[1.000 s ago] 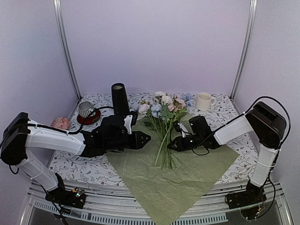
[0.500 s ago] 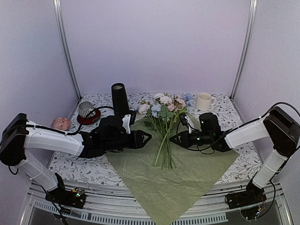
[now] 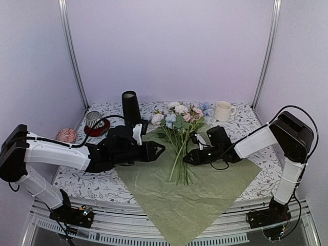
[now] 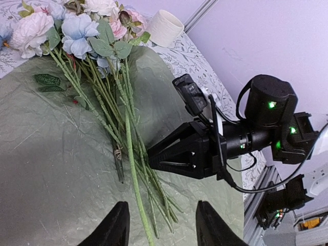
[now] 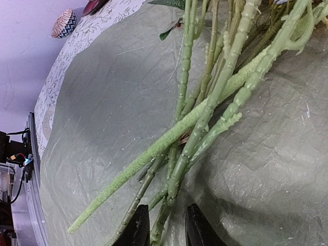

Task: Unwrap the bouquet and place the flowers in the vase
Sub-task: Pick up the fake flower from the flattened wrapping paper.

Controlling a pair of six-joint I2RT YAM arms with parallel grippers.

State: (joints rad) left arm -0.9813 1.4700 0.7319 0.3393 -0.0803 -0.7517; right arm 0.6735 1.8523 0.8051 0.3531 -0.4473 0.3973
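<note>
Top view, flowers: the bunch of pastel artificial flowers (image 3: 179,138) on long green stems lies loose on the spread olive-green crinkled paper sheet (image 3: 205,189); blooms point to the back wall, stem ends to the near edge
Top view, vase: the tall slim matte black vase (image 3: 130,107) stands upright behind the left arm, left of the blooms and apart from them
Top view, grippers: the left gripper (image 3: 160,149) hangs just left of the stems; the right gripper (image 3: 185,158) is just right of them; their tips face each other
Top view, crockery: a white ceramic mug (image 3: 222,110) stands at the back right; a striped cup (image 3: 94,120) stands on a red saucer at the back left
Left wrist, left gripper (image 4: 163,205): fingers spread, gripping nothing; one stem end points toward the gap
Left wrist, right gripper (image 4: 151,156): its black wedge sits just beside the lower stems (image 4: 105,95)
Right wrist, right gripper (image 5: 167,210): fingers slightly parted; stem ends (image 5: 205,118) lie in the gap, over the paper sheet (image 5: 102,102); whether the pads touch them cannot be told
</note>
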